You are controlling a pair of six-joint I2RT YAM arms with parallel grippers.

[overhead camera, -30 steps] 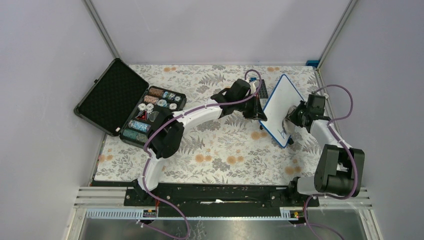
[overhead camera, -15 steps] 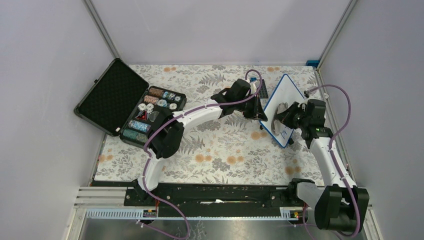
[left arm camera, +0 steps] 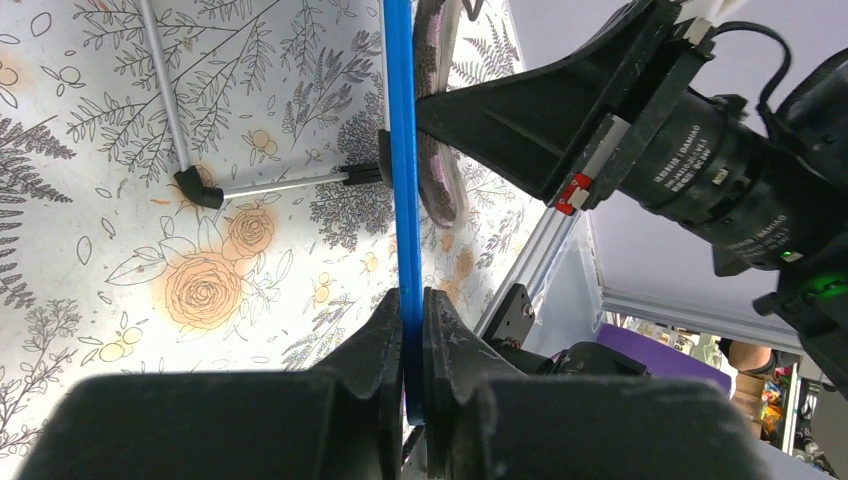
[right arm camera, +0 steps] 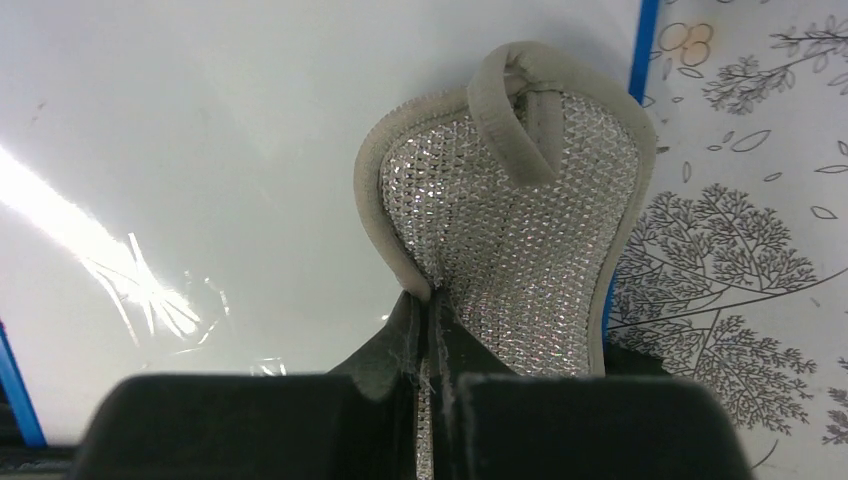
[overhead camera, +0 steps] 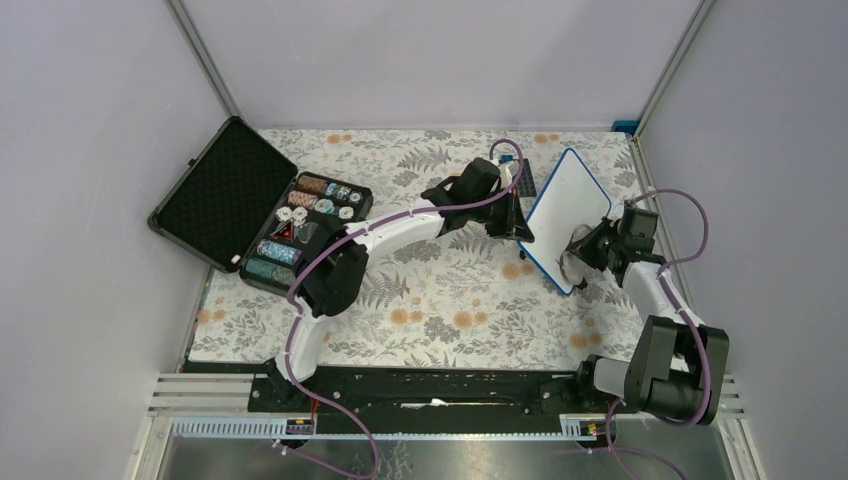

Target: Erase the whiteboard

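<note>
Whiteboard [overhead camera: 567, 200] clamped by its blue frame between the closed fingers of the left gripper [left arm camera: 412, 305], seen edge-on from that wrist as a thin blue line running straight out from the fingertips. On the board's other side, right gripper [right arm camera: 432, 315], closed tight on the middle of a pad [right arm camera: 510, 220] of silver mesh bound in beige trim, with a small loop at its top. Pad laid against the white face just ahead of the right fingertips, its far end close to the blue border to the right of those fingers. Face beside the pad, left of the right fingers, plain white with bright streaks of glare. From above, board held slanted between the two grippers: left gripper at its left edge, right gripper at its lower right part, pad between right fingers and board. Whether its low corner touches the table, impossible to tell. Floral cloth [overhead camera: 450, 300] spread over the table beneath both arms. Well behind the left gripper, back along its arm, open black case [overhead camera: 232, 190] with rows of poker chips [overhead camera: 300, 225]. Just beyond the left gripper, partly hidden by the wrist, dark plate [overhead camera: 527, 178].
</note>
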